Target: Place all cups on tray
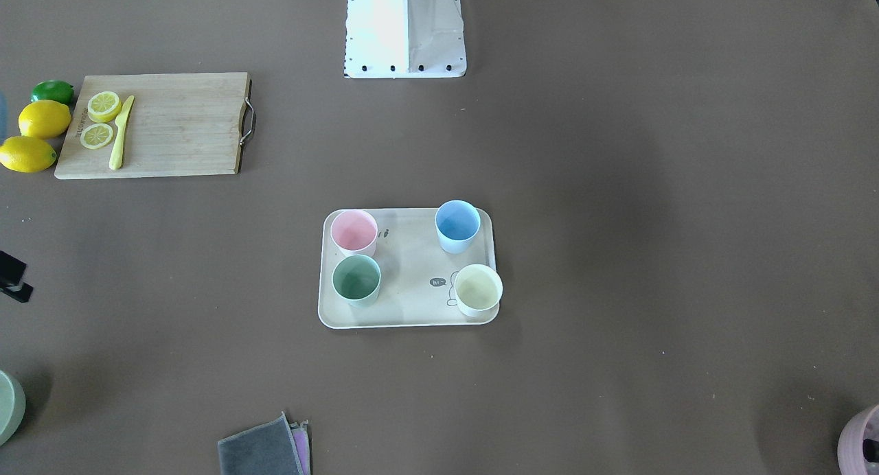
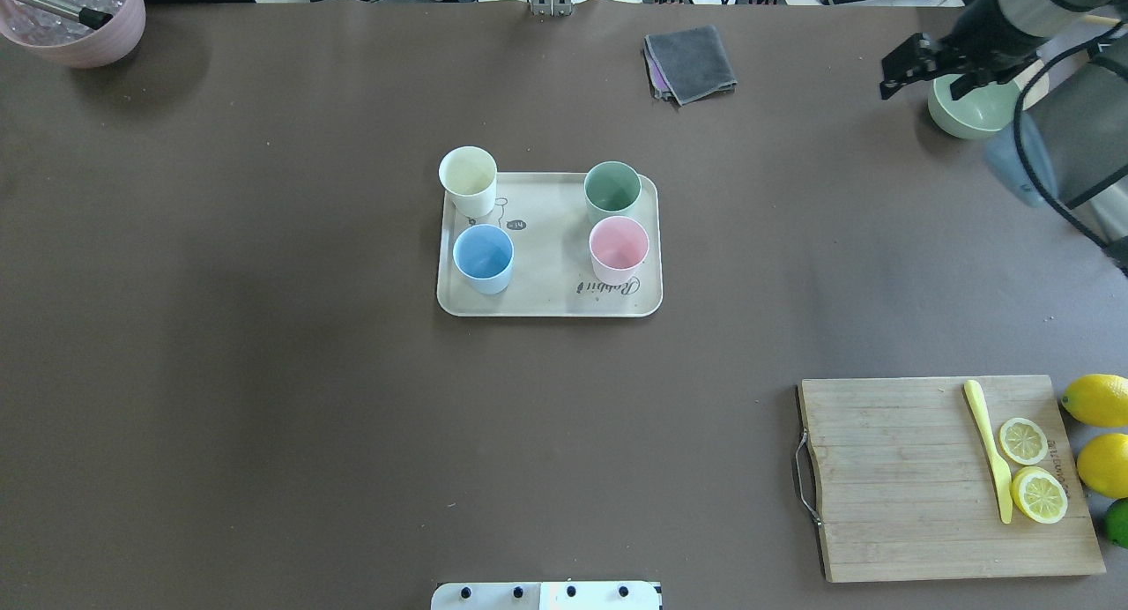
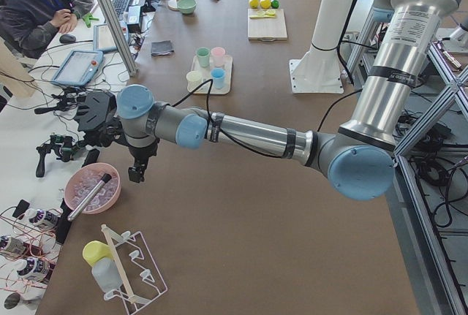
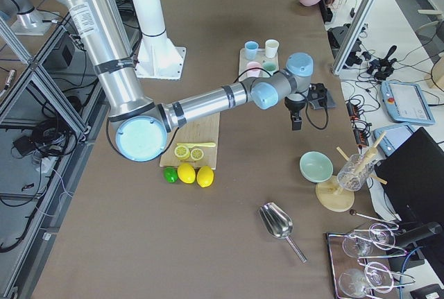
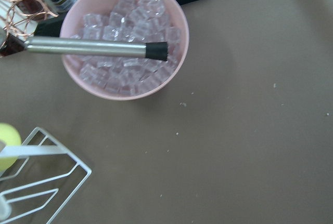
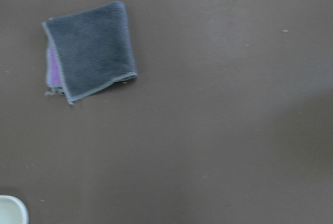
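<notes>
The cream tray (image 2: 546, 303) lies mid-table, also in the front view (image 1: 405, 317). Four cups stand on it: pink (image 2: 619, 249), green (image 2: 612, 191), blue (image 2: 483, 257) and cream-white (image 2: 468, 180). The cream-white cup sits at a corner, over the rim. My right gripper (image 2: 922, 85) hangs far from the tray, over the table by a green bowl; its fingers look spread and hold nothing. My left gripper (image 3: 137, 172) shows only in the left side view, beside a pink bowl of ice; I cannot tell if it is open.
A pink ice bowl (image 5: 125, 47) holds a metal muddler. A folded grey cloth (image 2: 692, 62) lies beyond the tray, and a green bowl (image 2: 969, 112) stands at the far right. A wooden cutting board (image 2: 943, 478) carries lemon slices and a yellow knife, with whole lemons (image 2: 1097, 398) beside it.
</notes>
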